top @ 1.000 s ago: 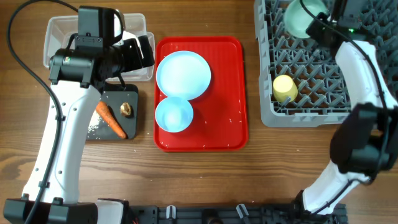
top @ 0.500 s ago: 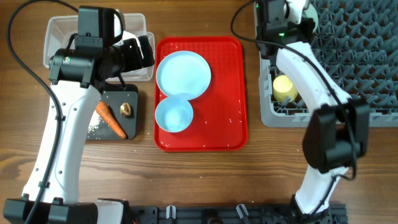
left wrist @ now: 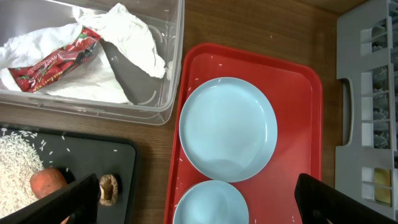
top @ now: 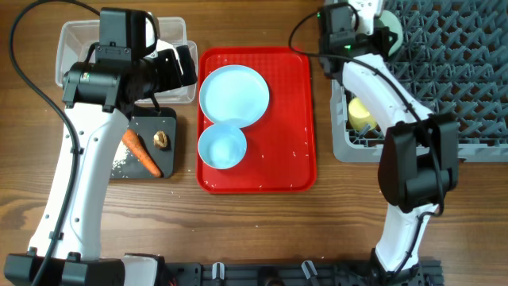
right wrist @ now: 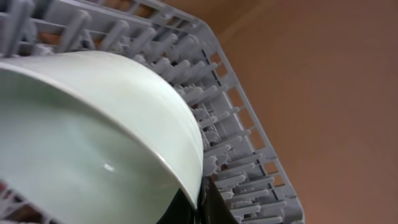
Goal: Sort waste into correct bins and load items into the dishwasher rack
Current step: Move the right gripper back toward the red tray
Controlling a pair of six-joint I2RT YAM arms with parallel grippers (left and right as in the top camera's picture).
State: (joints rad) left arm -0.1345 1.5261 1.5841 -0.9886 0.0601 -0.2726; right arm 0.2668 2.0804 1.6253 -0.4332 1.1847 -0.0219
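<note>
Over the dishwasher rack's (right wrist: 242, 155) corner, right gripper (right wrist: 194, 208) is clamped on the rim of the tilted pale green bowl (right wrist: 93, 124). Left gripper (left wrist: 198, 190) hangs by the clear tub (left wrist: 177, 56), fingers wide apart, empty.

Flat just to the right of the left gripper (top: 184, 65), and straight ahead of it in the wrist view: a red serving tray (top: 295, 103), rimmed, with rounded corners. Beneath both, reaching out on every side: a brown wooden table (top: 262, 230).
</note>
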